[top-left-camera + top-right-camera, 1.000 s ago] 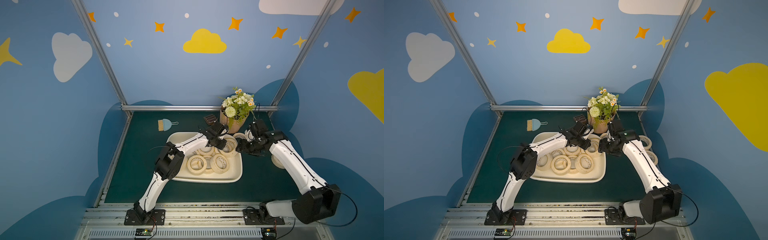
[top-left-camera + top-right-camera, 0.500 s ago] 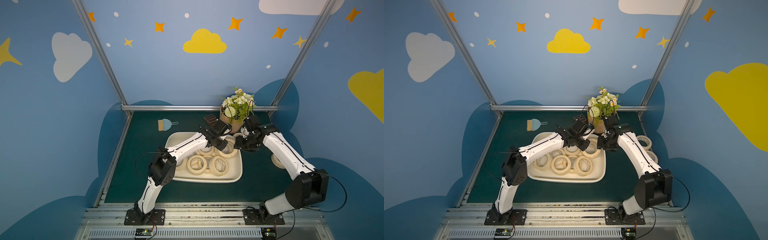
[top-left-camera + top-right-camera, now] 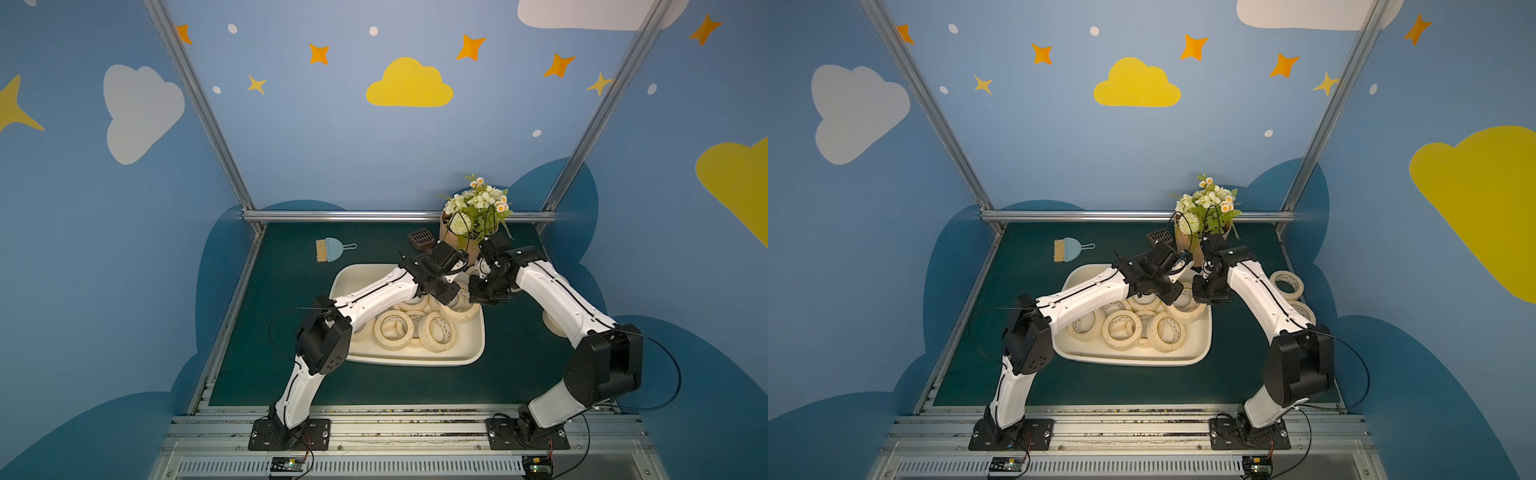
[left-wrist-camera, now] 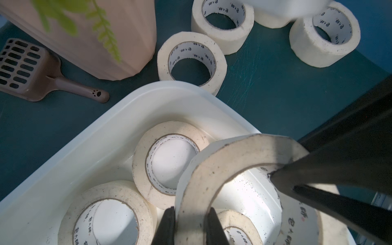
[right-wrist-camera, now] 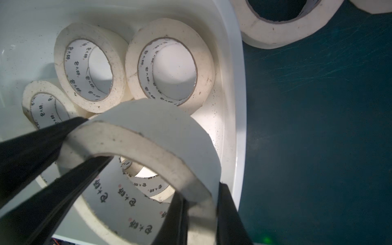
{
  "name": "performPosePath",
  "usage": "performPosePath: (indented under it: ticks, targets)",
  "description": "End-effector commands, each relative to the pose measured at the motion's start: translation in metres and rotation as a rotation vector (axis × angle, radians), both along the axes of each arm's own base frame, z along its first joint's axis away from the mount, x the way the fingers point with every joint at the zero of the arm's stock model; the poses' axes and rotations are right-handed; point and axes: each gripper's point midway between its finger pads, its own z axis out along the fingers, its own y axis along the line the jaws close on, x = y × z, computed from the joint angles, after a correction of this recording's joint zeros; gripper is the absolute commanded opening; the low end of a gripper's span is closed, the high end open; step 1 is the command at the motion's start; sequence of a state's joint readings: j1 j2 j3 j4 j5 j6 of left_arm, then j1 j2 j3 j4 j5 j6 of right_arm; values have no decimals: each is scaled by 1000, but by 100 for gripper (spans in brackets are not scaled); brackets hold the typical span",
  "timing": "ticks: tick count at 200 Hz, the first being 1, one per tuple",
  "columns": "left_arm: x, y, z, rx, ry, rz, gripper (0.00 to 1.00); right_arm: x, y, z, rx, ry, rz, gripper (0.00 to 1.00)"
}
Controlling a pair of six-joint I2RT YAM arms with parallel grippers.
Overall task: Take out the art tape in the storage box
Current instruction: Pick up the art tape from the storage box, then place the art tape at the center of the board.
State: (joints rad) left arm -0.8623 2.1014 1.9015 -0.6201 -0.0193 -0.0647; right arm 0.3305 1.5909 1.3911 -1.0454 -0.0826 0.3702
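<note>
The storage box (image 3: 415,360) (image 3: 1129,360) is a cream-white tub in the middle of the green table. Several rolls of art tape (image 3: 392,330) (image 3: 1121,330) lie in it. One roll (image 4: 233,152) (image 5: 148,125) is raised above the box's far right corner and both grippers hold it. My left gripper (image 4: 192,212) is shut on its wall, one finger inside the core and one outside. My right gripper (image 5: 199,197) is shut on the opposite part of the same ring. In both top views the two grippers (image 3: 451,296) (image 3: 473,296) meet over that corner.
Several rolls lie on the table right of the box (image 3: 1285,282) (image 4: 192,61). A tan flower pot (image 3: 469,226) stands just behind the grippers, with a brown slotted scoop (image 3: 422,239) beside it. A blue dustpan with brush (image 3: 332,249) lies at the back left.
My right gripper has moved left to the box's far right corner and shut on the roll that the left gripper holds. The left gripper stayed shut on it.
</note>
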Motion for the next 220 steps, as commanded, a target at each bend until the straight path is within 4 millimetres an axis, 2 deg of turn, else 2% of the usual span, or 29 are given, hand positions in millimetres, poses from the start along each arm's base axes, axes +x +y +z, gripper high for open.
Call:
performPosePath:
  ticks: [1, 6, 11, 28, 31, 35, 64, 91, 111, 128, 159, 186, 220]
  targets:
    - [-15, -10, 38, -108, -1, -40, 22, 17, -2, 10, 22, -65, -49, 0]
    - [-15, -9, 40, -113, -4, -39, 28, 17, -3, 10, 23, -66, -50, 0]
    - [-17, -9, 42, -118, -6, -41, 39, 17, -3, 11, 24, -68, -51, 0]
    - [-20, -5, 51, -132, -19, -48, 90, 17, -7, 15, 20, -75, -59, 0]
    - [-21, -5, 51, -133, -20, -51, 97, 17, -8, 15, 17, -75, -60, 0]
    - [-22, -3, 56, -139, -28, -50, 100, 16, -11, 16, 13, -74, -63, 0]
    - [-27, 17, 75, -150, -72, -21, 100, 4, -27, 17, -19, -64, -82, 0]
    - [-33, 41, 80, -148, -78, -6, 100, -14, -64, 17, -73, -59, -149, 0]
    - [-37, 55, 66, -117, -60, 2, 98, -28, -100, 18, -102, -61, -230, 0]
    - [-42, 61, 43, -69, -25, 3, 93, -39, -133, 14, -131, -52, -310, 0]
    - [-53, 55, 9, -31, 75, -33, 87, -52, -186, -6, -172, 11, -475, 0]
    - [-60, 49, -12, -2, 124, -38, 86, -43, -209, -37, -135, 65, -558, 0]
    - [-67, 43, -33, 49, 150, -49, 84, -21, -222, -74, -101, 129, -584, 0]
